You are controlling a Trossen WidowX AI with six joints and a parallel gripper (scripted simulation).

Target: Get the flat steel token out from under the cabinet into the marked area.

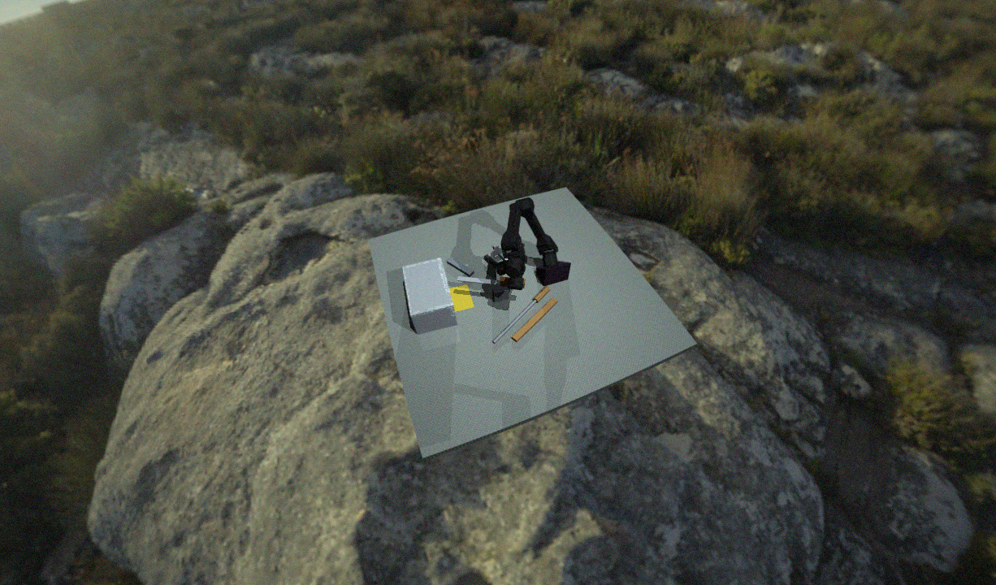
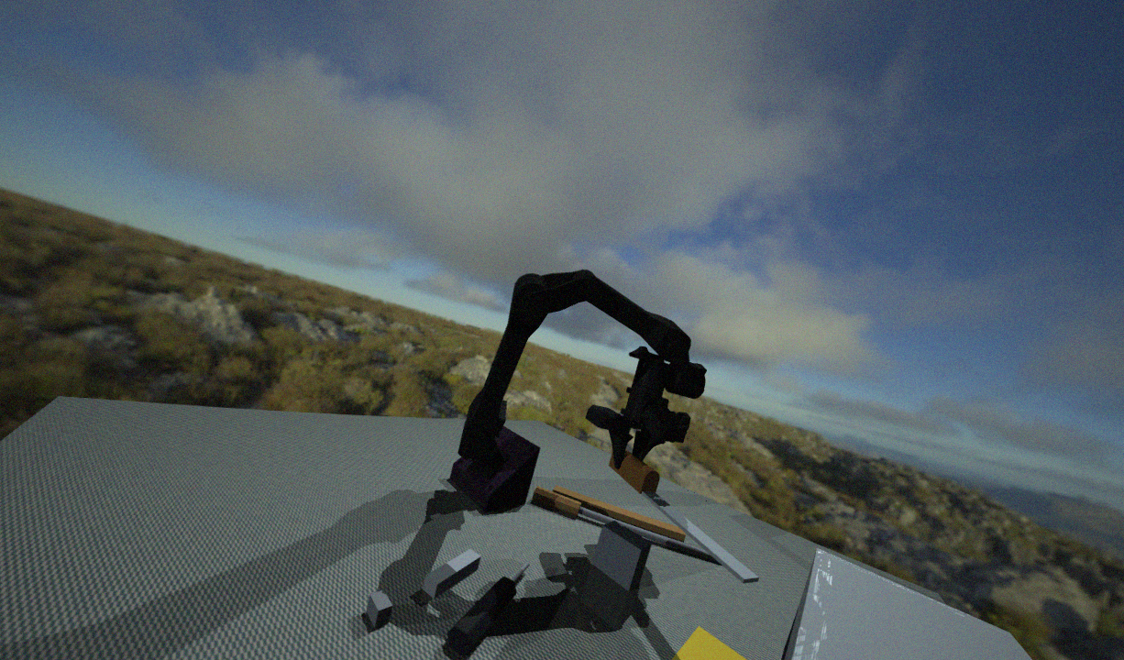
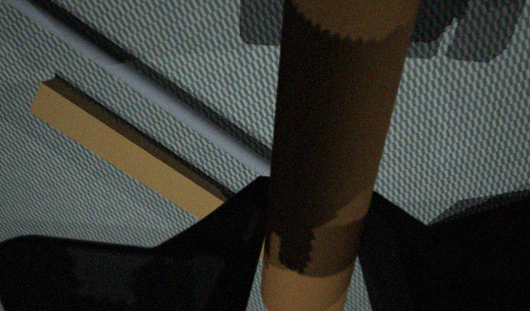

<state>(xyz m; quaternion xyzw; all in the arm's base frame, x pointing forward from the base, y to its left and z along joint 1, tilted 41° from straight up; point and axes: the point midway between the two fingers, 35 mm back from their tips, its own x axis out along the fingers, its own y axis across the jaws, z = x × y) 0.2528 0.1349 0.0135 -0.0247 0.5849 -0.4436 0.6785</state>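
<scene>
Had the claw (image 1: 514,280) (image 2: 629,459) (image 3: 310,192) closed on the rounded orange handle (image 1: 521,283) (image 2: 633,473) (image 3: 325,130) of a flat-bladed tool, with black fingers pressed against both sides. Carried the handle tilted above the bench (image 1: 595,348) (image 2: 221,459) (image 3: 463,130), with the pale blade (image 1: 474,280) (image 2: 705,537) slanting down and out towards the side of the cabinet (image 1: 427,291) (image 2: 894,623). Left the blade's far end short of the cabinet; could not tell whether touching the bench or just over it.

Could not make out the steel token in any view, so could not tell its exact place. Saw the yellow marked area (image 1: 462,299) (image 2: 705,648) right in front of the cabinet, partly in shadow in the overhead view.

Noticed a metal rod (image 1: 512,322) (image 3: 174,104) with an orange grip (image 1: 542,293) (image 2: 556,501) lying on the bench, and just beside and roughly parallel to it an orange strip (image 1: 534,320) (image 2: 619,512) (image 3: 126,147). Spotted, in the outside view, a grey block (image 2: 621,557), a pale bar (image 2: 455,572), a small block (image 2: 378,610) and a dark thin-tipped object (image 2: 483,611).
</scene>
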